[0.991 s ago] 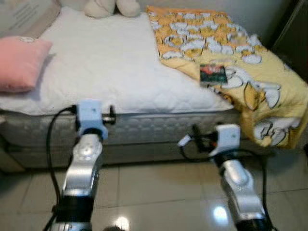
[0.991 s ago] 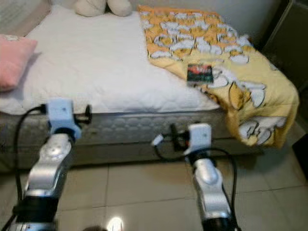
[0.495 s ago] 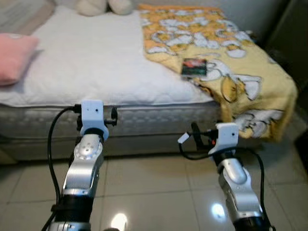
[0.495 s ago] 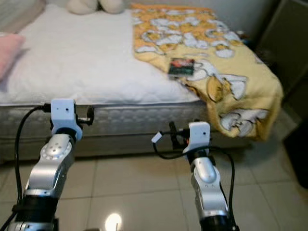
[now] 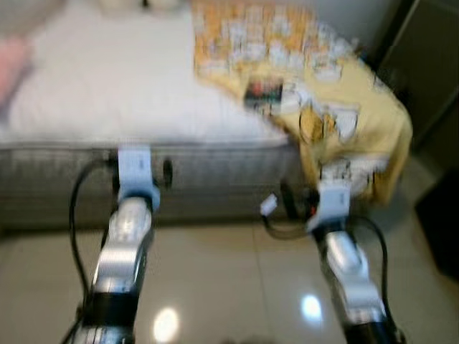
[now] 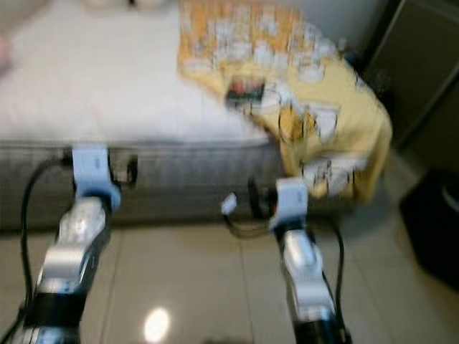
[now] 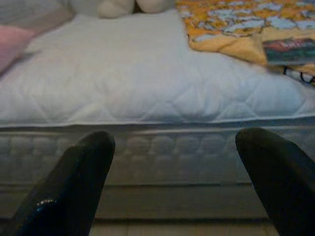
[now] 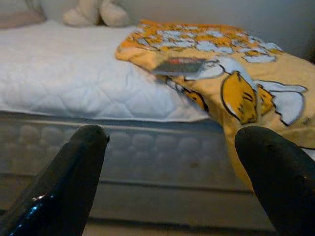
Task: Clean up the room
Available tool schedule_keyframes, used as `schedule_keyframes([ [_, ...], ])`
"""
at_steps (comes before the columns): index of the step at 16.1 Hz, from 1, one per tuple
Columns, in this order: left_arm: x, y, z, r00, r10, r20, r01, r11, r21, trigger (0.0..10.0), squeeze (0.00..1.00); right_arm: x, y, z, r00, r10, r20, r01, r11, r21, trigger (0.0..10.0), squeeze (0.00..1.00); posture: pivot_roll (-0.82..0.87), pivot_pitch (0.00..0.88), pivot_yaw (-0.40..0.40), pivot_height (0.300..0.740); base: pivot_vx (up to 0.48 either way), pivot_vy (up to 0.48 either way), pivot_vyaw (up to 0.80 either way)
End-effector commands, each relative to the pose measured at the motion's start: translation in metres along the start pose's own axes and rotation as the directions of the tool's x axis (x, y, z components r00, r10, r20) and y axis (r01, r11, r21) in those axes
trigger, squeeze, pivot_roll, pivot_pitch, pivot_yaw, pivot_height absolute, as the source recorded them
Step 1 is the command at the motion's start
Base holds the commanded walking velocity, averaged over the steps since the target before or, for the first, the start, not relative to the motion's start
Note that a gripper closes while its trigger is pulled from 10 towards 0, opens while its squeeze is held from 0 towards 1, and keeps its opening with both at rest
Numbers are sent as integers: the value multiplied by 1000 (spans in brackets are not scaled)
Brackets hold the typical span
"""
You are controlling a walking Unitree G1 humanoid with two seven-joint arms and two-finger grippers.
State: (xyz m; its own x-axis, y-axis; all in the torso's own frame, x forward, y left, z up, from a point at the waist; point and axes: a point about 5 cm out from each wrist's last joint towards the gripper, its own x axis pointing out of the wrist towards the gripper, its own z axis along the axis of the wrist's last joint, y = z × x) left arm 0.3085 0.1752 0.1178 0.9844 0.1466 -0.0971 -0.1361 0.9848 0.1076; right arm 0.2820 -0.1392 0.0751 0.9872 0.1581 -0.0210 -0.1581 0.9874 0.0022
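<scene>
Ahead, a bed [image 5: 129, 93] with a white mattress stands on a tiled floor [image 5: 215, 279]. Over its right end lies a yellow blanket [image 8: 246, 93], hanging down past the edge, and a small dark book [image 8: 179, 65] rests on the blanket. Both arms reach forward above the floor, short of the bed. Left end effector [image 7: 172, 182] and right end effector [image 8: 172, 177] each have fingers spread wide, holding nothing.

head views: motion-blurred | book [image 8: 178, 65] cover: too smeared to read | plush toy [image 7: 129, 6]: cut off by edge | pink pillow [image 7: 11, 43]: cropped
</scene>
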Motion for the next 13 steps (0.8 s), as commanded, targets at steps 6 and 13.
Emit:
schedule_keyframes([
  [6, -10, -7, 4, 992, -100, 70, 102, 994, -27, 10000, 0, 3, 0, 1, 1000, -2, 8, 2, 1000, -7, 10000, 0, 31, 0, -17, 740, 240, 0, 0],
  [13, -14, -19, 8, 975, -197, 102, 197, 980, 5, 10000, 0, 5, 0, 2, 1000, -7, 15, 7, 1000, -4, 10000, 0, 29, 0, -14, 740, 480, 0, 0],
])
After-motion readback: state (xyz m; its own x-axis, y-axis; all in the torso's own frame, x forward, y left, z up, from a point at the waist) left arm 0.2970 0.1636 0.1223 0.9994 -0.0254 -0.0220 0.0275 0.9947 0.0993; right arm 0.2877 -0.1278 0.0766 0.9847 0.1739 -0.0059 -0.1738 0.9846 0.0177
